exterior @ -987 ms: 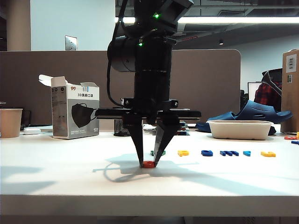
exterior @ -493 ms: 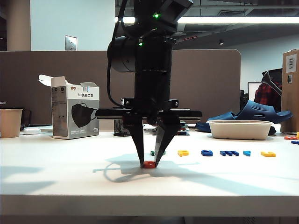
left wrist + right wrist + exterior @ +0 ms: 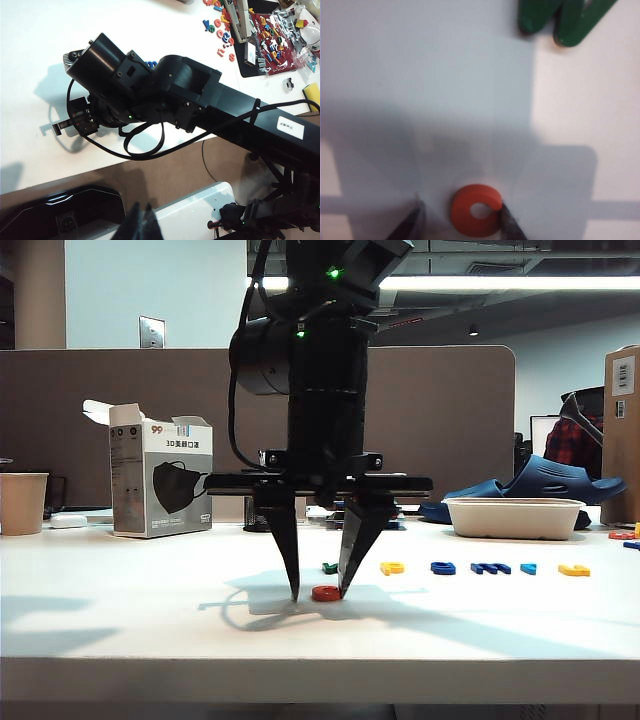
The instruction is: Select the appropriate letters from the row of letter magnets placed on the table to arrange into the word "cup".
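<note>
the right hand (image 3: 318, 592) stands straight down on the white surface (image 3: 150, 610), its fingers parted and straddling the red c (image 3: 325, 593). the letter lies flat, touching one finger, a gap at the other, forward of the row (image 3: 480, 568). the left hand (image 3: 142, 225) hangs off the surface, shut, far away.

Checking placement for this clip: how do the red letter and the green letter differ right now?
The red letter is a ring-like shape; the green letter is made of straight strokes. The red letter lies between the right gripper's open fingers, one finger at its edge; the green letter lies apart, behind it, in line with the other letters. Both lie flat on the white table.
</note>
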Tool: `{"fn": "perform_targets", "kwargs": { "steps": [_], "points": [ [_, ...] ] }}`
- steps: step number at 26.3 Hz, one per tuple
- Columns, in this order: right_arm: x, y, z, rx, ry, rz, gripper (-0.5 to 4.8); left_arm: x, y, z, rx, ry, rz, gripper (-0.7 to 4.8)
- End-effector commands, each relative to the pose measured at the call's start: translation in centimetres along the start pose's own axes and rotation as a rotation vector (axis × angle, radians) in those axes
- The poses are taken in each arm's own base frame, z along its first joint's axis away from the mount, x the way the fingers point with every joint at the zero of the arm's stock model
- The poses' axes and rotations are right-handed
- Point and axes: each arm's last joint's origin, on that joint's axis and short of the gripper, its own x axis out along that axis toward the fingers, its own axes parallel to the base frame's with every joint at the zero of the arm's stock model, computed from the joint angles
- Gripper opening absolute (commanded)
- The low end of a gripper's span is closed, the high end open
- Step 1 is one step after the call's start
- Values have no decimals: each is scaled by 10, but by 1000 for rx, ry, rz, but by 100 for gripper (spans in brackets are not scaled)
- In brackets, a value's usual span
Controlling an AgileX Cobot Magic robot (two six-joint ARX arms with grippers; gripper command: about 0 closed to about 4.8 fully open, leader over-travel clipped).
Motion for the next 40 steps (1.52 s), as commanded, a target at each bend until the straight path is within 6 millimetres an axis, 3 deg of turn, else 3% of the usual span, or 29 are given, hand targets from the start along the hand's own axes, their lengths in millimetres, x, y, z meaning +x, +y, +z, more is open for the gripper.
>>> {"fn": "perform_targets", "kwargs": {
  "steps": [1,10,12,17,29,34,40],
  "points": [
    [2,0,-1,2,11,-7,177,-1,-1,0,7,-6,-8,-5],
    [2,1,-2,2,33,26,183,-1,-1,0,7,-6,-8,-5],
    [1,1,-2,2,34,27,222,-1,-1,0,7,-6,-8,-5],
    [0,1,-2,3,32,28,235,-1,-1,0,7,-6,-8,-5],
    [0,-1,-2,5,50,33,236,-1,-1,0,7,-6,-8,-5],
    [0,-5,0,16,55,28,337,-1,-1,0,7,-6,-8,-5],
    [-1,-11,3,27,54,26,340,-1,-1,0,7,-6,-8,-5]
  ]
}}
